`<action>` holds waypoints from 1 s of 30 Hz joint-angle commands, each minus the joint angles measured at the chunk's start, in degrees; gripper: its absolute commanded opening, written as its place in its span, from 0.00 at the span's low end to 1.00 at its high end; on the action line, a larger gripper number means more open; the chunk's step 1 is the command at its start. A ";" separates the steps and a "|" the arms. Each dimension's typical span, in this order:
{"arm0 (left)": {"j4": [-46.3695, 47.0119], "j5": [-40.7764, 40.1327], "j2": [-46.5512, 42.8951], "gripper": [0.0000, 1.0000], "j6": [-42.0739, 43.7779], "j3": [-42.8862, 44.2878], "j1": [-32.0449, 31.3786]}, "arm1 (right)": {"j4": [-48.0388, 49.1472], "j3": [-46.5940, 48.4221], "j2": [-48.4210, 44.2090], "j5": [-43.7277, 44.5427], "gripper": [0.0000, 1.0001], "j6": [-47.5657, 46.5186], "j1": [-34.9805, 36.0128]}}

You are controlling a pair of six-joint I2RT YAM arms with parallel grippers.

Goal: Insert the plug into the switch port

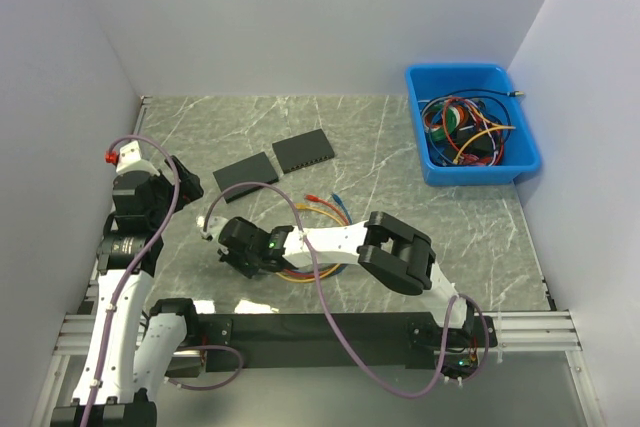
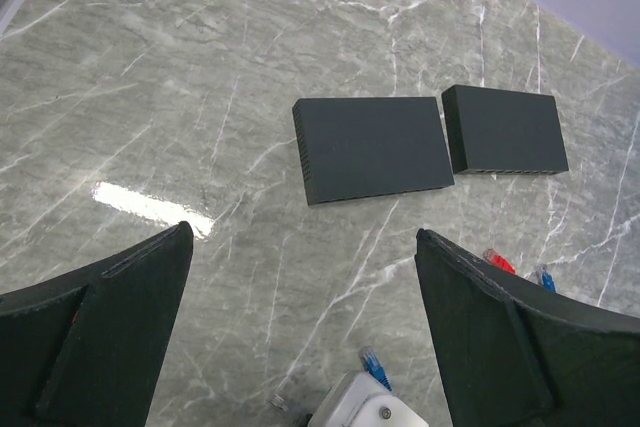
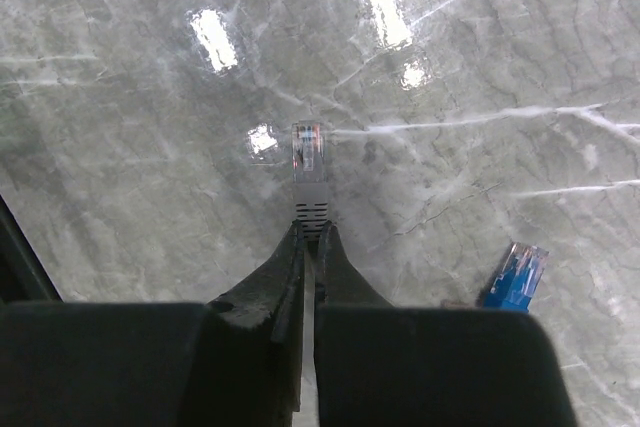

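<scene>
Right gripper (image 3: 308, 242) pinches the grey plug (image 3: 307, 152) by its boot above the bench (image 3: 480, 67); left gripper (image 2: 303, 237) gapes wide, empty.

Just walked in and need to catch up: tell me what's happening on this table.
The right pincer is shut on a grey network plug, gripping it by the boot, down at the marble table. A blue plug lies loose beside it. The left pincer hangs open, holding nothing, near the two black switches, which lie side by side. The grey plug is not yet in any port.
</scene>
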 commanded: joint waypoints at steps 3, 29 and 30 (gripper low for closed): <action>1.29 1.20 1.42 0.99 0.95 -0.30 -0.02 | 0.65 -2.22 0.25 1.48 0.00 0.39 -0.48; 11.23 9.98 59.68 0.99 -3.45 35.63 -1.95 | 1.98 -16.91 -9.86 4.91 0.00 14.45 -23.77; 10.70 9.64 63.62 0.99 -3.10 37.21 -3.35 | 2.06 -17.17 -10.03 4.57 0.00 14.62 -24.56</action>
